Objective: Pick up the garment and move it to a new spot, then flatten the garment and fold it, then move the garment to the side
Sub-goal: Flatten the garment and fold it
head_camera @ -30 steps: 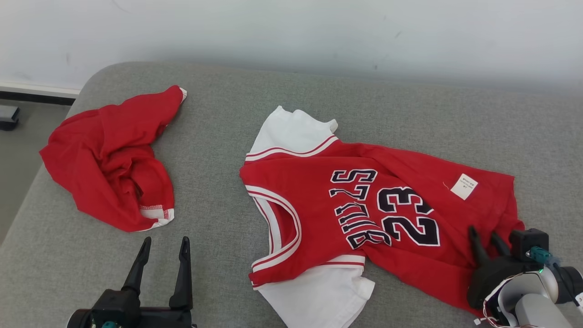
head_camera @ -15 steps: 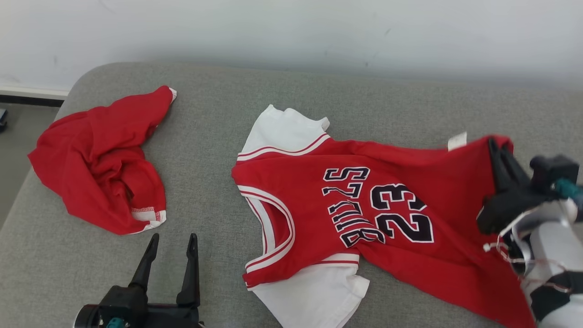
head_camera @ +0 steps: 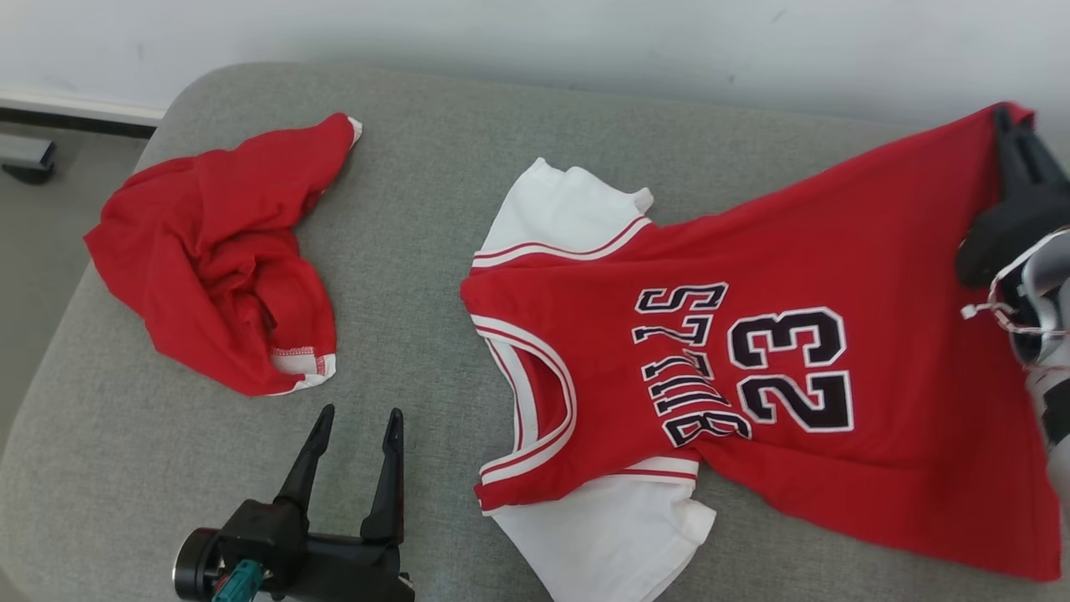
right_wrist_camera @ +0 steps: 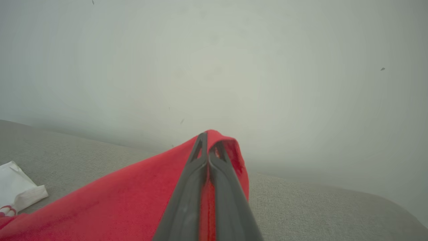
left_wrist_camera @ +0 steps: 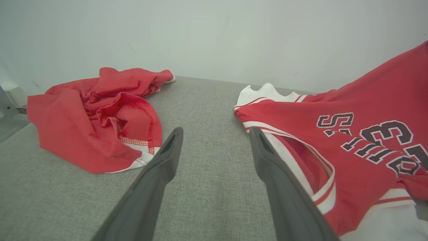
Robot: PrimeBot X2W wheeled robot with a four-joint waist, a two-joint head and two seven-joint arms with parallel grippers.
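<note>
Jersey corner — clamped aloft in right tool.

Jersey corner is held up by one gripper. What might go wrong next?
1. The right gripper pinches only one corner of the jersey; the fabric may slip out.
2. The left gripper is open and empty, so the jersey could bunch when carried from one point.

"BULLS", "23" printed on jersey front.
</note>
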